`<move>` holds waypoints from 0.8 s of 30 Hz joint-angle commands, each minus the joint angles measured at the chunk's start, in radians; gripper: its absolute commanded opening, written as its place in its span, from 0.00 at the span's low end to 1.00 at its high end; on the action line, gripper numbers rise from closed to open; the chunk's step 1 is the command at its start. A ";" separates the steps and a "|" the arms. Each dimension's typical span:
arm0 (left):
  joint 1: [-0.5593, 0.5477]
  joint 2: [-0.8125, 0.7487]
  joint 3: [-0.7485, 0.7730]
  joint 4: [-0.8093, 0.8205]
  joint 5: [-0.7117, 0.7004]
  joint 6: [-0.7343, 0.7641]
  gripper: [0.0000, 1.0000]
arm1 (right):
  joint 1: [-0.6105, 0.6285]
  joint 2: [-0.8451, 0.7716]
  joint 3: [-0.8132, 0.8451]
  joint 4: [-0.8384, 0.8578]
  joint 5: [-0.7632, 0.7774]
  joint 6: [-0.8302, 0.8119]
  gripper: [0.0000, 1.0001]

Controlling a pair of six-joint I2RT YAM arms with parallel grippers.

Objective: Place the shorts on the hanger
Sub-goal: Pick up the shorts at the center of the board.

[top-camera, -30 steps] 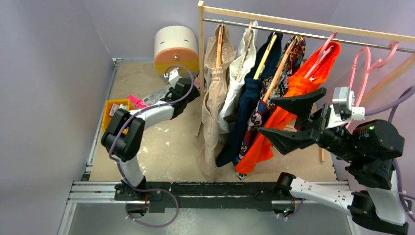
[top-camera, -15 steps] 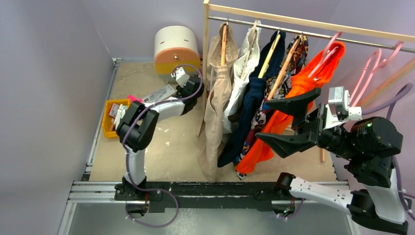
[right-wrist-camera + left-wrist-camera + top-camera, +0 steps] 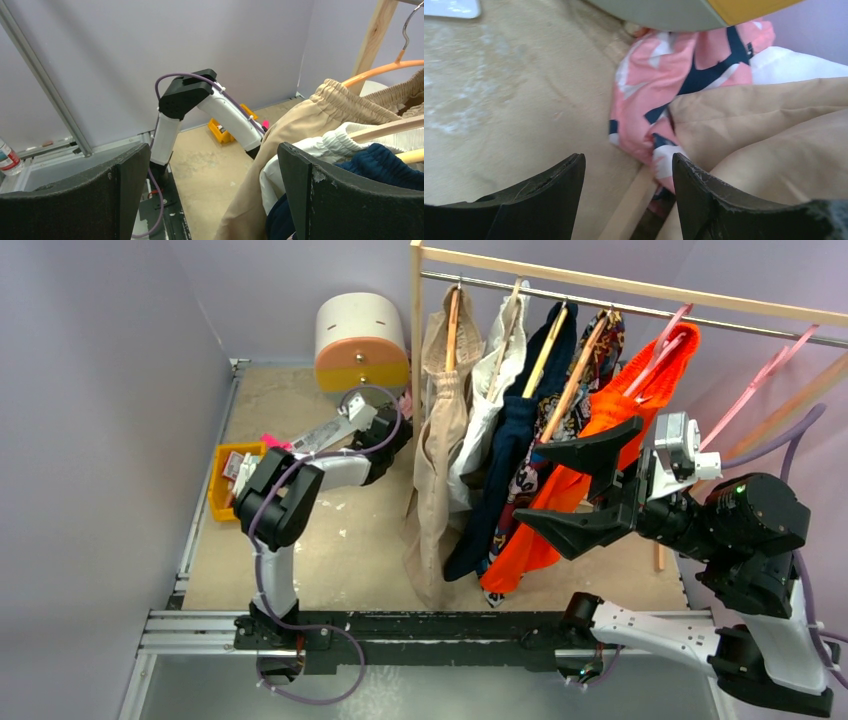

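Note:
The shorts (image 3: 659, 85), pink with navy and white swirls, lie bunched on the table at the foot of the rack post. They are partly under a hanging tan garment (image 3: 764, 130) and a round container. My left gripper (image 3: 626, 172) hovers open just short of them, nothing between its fingers. From above, only a pink sliver of the shorts (image 3: 404, 400) shows beside the left gripper (image 3: 392, 435). The empty pink hanger (image 3: 762, 375) hangs at the rail's right end. My right gripper (image 3: 530, 488) is held wide open in front of the hanging clothes, empty (image 3: 215, 165).
The wooden rack (image 3: 412, 340) carries tan, white, navy, patterned and orange garments (image 3: 600, 440) on hangers. A white and orange round container (image 3: 360, 340) stands at the back. A yellow bin (image 3: 232, 472) sits at the left edge. The purple walls stand close.
The left wrist has turned and dropped slightly by the rack post. The rack has wobbled and the empty pink hanger has swung edge-on. The right gripper has drifted a little left.

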 commanded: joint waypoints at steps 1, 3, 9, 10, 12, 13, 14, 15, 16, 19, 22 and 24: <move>0.023 -0.139 -0.082 0.092 0.008 -0.069 0.64 | 0.002 0.003 0.007 0.036 -0.026 -0.006 0.99; 0.032 -0.166 -0.114 0.112 0.014 -0.097 0.64 | 0.002 0.000 0.001 0.044 -0.029 -0.007 0.99; 0.068 -0.132 -0.088 0.139 0.079 -0.182 0.64 | 0.003 0.001 -0.001 0.051 -0.022 -0.004 0.99; 0.073 -0.111 -0.078 0.146 0.092 -0.197 0.64 | 0.002 0.000 0.003 0.052 -0.022 -0.003 0.99; 0.075 -0.082 -0.054 0.150 0.109 -0.217 0.64 | 0.002 -0.001 0.007 0.051 -0.022 -0.001 0.99; 0.075 -0.068 -0.044 0.154 0.115 -0.225 0.63 | 0.002 -0.002 0.008 0.054 -0.022 -0.001 0.99; 0.074 -0.055 -0.037 0.159 0.121 -0.229 0.63 | 0.002 -0.004 0.009 0.052 -0.022 -0.002 0.99; 0.075 -0.043 -0.028 0.161 0.124 -0.235 0.62 | 0.003 -0.006 0.011 0.052 -0.022 -0.001 0.99; 0.075 -0.030 -0.022 0.162 0.125 -0.241 0.62 | 0.001 -0.008 0.010 0.052 -0.020 0.002 0.99; 0.076 0.000 0.005 0.166 0.128 -0.242 0.61 | 0.003 -0.010 0.012 0.045 -0.021 0.008 0.99; 0.074 0.028 0.031 0.152 0.125 -0.238 0.60 | 0.002 -0.009 0.013 0.041 -0.022 0.008 0.99; 0.075 0.045 0.050 0.143 0.123 -0.238 0.60 | 0.003 -0.009 0.015 0.042 -0.022 0.008 0.99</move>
